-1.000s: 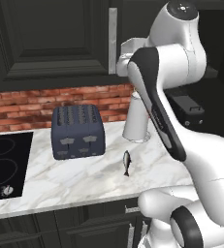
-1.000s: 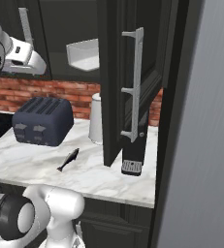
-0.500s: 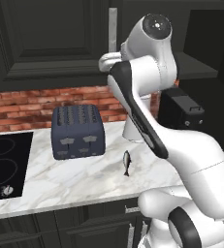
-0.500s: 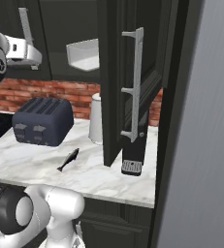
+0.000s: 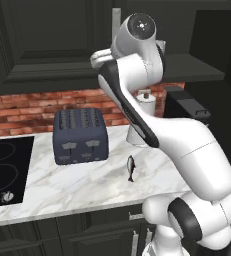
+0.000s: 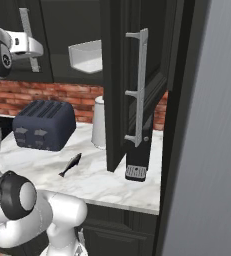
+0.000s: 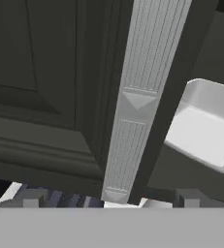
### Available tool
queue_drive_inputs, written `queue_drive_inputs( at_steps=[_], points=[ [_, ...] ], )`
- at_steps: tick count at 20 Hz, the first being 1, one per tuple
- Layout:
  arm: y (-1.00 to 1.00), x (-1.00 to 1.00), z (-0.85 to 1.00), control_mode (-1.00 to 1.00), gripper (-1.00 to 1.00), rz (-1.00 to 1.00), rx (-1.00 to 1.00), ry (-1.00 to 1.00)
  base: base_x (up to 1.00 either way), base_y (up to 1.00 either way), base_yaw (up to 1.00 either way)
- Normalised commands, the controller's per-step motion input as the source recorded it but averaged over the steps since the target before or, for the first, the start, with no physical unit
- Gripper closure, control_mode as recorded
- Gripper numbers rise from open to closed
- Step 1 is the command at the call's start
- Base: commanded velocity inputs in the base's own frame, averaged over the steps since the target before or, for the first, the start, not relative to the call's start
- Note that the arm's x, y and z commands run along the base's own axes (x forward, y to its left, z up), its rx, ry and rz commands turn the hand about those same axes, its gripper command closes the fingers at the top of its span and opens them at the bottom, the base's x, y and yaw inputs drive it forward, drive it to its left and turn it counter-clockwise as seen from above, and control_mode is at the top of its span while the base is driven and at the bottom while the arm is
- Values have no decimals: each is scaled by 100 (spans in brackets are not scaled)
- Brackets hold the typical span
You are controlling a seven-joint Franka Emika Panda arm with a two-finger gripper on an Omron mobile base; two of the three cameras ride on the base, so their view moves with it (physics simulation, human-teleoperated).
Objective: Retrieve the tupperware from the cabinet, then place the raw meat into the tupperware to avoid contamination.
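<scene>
My gripper (image 7: 108,198) has its fingers spread wide with nothing between them, in front of the lower end of the silver handle (image 7: 133,101) on the closed left door of the cabinet (image 7: 36,77). Past the handle, the tupperware (image 7: 203,128) sits on the dark inner shelf. Down on the marble counter (image 5: 77,182) the raw meat (image 5: 131,167) lies near the front edge, beside the navy toaster (image 5: 80,135).

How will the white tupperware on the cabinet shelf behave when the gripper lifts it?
The tupperware looks thin-walled and empty, so probably light. Its smooth, rounded rim may slip between the fingers. It is shallow and wide, so a grip on one edge will likely make it tilt.
</scene>
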Motion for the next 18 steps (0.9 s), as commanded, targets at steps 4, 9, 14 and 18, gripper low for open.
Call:
queue_drive_inputs(
  at_steps=[4,9,14,18],
  points=[
    [0,34,4,-100,-100,0,-2,0,0,0,0],
    [0,24,0,-100,-100,0,0,-9,0,0,0],
    [0,14,-1,-100,-100,0,0,-20,0,0,0],
    [-4,9,-3,-100,-100,-1,0,-16,0,0,0]
  ],
)
